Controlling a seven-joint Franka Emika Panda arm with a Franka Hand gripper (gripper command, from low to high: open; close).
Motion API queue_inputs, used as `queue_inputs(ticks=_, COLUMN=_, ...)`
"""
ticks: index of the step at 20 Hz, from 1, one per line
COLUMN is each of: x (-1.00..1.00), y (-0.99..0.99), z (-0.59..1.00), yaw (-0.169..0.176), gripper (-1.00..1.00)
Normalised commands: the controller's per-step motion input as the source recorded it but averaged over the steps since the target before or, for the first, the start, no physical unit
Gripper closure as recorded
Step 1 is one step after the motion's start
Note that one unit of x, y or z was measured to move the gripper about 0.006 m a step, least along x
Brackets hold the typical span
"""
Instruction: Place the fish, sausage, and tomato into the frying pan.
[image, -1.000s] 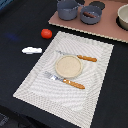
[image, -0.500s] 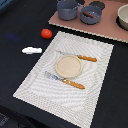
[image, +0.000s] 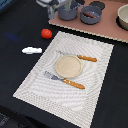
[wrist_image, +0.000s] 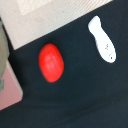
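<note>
The red tomato (image: 46, 33) lies on the dark table, off the placemat's far corner on the exterior view's left. The white fish (image: 32, 50) lies a little nearer the camera, beside the mat's edge. The blue-grey frying pan (image: 83, 18) stands on the pink board at the back. A reddish-brown stick, the sausage (image: 90, 14), lies inside it. My gripper (image: 51, 14) shows blurred at the top, above and behind the tomato; I cannot make out its jaws. The wrist view looks down on the tomato (wrist_image: 52, 62) and the fish (wrist_image: 102, 40), with one finger at its left edge.
A taller grey pot (image: 67, 12) stands beside the pan, close to my gripper. A beige bowl (image: 123, 17) sits at the back right. On the striped placemat (image: 35, 82) are a round beige plate (image: 67, 66), an orange-handled knife (image: 80, 57) and a fork (image: 65, 80).
My gripper has come into the exterior view at the top, near the pot. The tomato, fish and tableware have not moved.
</note>
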Motion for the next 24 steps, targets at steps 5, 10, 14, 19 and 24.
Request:
queue_inputs(ticks=5, x=-0.62, y=-0.29, z=-0.54, yaw=0.081, gripper=-1.0)
queue_inputs(ticks=10, x=-0.61, y=-0.17, z=-0.47, yaw=0.113, gripper=-1.0)
queue_inputs(ticks=14, x=-0.66, y=-0.12, z=-0.45, yaw=0.111, gripper=-1.0)
queue_inputs(ticks=19, x=-0.65, y=-0.14, z=-0.47, yaw=0.105, gripper=-1.0)
queue_inputs(ticks=24, x=-0.6, y=-0.23, z=-0.55, yaw=0.081, gripper=-1.0)
